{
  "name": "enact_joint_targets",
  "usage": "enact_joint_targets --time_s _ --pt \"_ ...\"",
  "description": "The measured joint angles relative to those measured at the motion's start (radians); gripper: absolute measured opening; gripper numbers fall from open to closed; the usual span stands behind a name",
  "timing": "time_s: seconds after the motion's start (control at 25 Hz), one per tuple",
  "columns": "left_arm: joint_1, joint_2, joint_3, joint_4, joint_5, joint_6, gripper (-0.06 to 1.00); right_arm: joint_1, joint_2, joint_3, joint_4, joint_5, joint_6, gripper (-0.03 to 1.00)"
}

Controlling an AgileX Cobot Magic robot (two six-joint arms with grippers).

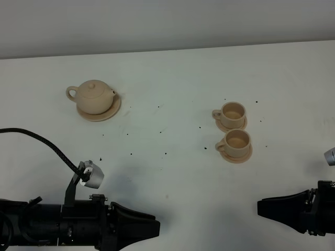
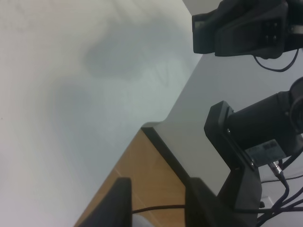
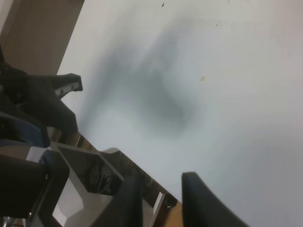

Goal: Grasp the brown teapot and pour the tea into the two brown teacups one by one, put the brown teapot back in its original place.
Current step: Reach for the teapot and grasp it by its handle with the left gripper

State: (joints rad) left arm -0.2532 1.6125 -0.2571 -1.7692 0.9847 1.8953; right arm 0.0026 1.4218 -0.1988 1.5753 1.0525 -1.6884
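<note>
A: Fingers of the left gripper first: cropped by the frame edge in the wrist view, showing only two blunt black stubs, matte and hard-looking. Standing partly apart, gripping nothing, with just a brown board behind the gap

B: Same story on the right gripper?

A: Much the same. Two dark fingers, cut off low down, parted about as far, clamping nothing, the table's edge, dark metal parts and a brown board behind. Blurred up close, so no telling the surface texture

B: And from high up?

A: Just two black wedges at the near edge, only the arms chopped off by the frame. Impossible to judge either gap from there

B: And the teapot?

A: Far left of the table, well apart from both grippers. Squat, round, pale tan ceramic, smooth with a dull sheen, knobbed lid in place, loop handle leftward, short spout rightward. Sits upright on a wide saucer, flat, round, same tan, mostly hidden under the teapot

B: Further right?

A: Far cup and near cup, small, tan, loop handles leftward, each on a small saucer. Saucers just beside each other; touching or not, cannot tell. Cups bare tan inside, apparently empty. Tiny dark specks scattered over the white top, too small to identify
</note>
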Motion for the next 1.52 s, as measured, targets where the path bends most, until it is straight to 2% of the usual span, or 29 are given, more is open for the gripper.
enact_joint_targets --time_s 0.68,0.96,1.2,1.36,1.52 --pt "0.000 0.000 0.000 0.000 0.008 0.000 0.32 0.000 0.000 0.000 0.002 0.005 0.000 0.24" --pt "0.001 0.000 0.000 0.000 0.076 0.000 0.32 0.000 0.001 -0.052 0.002 0.131 0.022 0.24" --pt "0.001 -0.030 -0.033 0.000 0.091 -0.005 0.32 0.000 -0.047 -0.210 -0.126 0.121 0.221 0.24" --pt "0.001 -0.062 -0.075 0.001 0.093 -0.053 0.32 0.000 -0.168 -0.317 -0.252 0.042 0.407 0.24" --pt "0.001 -0.091 -0.125 0.001 0.080 -0.121 0.32 0.000 -0.315 -0.391 -0.435 -0.045 0.631 0.24"
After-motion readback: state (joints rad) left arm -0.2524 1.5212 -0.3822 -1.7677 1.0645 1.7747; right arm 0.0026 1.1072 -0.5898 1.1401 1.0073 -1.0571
